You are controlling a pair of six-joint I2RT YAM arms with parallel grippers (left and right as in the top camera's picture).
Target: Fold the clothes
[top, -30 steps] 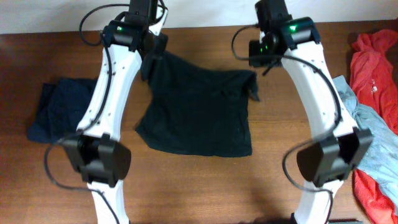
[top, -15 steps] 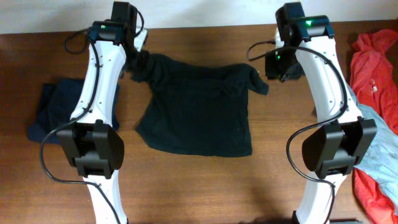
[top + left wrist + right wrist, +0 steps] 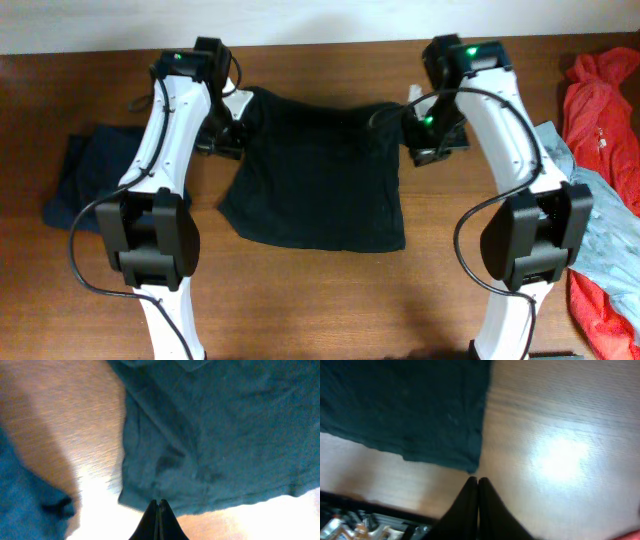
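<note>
A large black-navy T-shirt (image 3: 320, 170) lies spread flat in the middle of the wooden table. My left gripper (image 3: 226, 140) hovers at its upper left side and my right gripper (image 3: 425, 148) at its upper right side. In the left wrist view the gripper (image 3: 159, 503) is shut, its tips over the shirt's (image 3: 210, 435) edge, with no cloth seen between them. In the right wrist view the gripper (image 3: 478, 480) is shut over bare wood just beside a corner of the shirt (image 3: 410, 410).
A dark navy garment (image 3: 95, 175) lies crumpled at the left and shows in the left wrist view (image 3: 20, 495). An orange-red garment (image 3: 600, 90) and a pale blue-grey one (image 3: 590, 210) lie piled at the right edge. The table's front edge (image 3: 370, 505) shows in the right wrist view.
Both grippers have moved from the far edge toward me and in beside the shirt's shoulders. The sleeves that stretched out toward the grippers no longer stick out.
</note>
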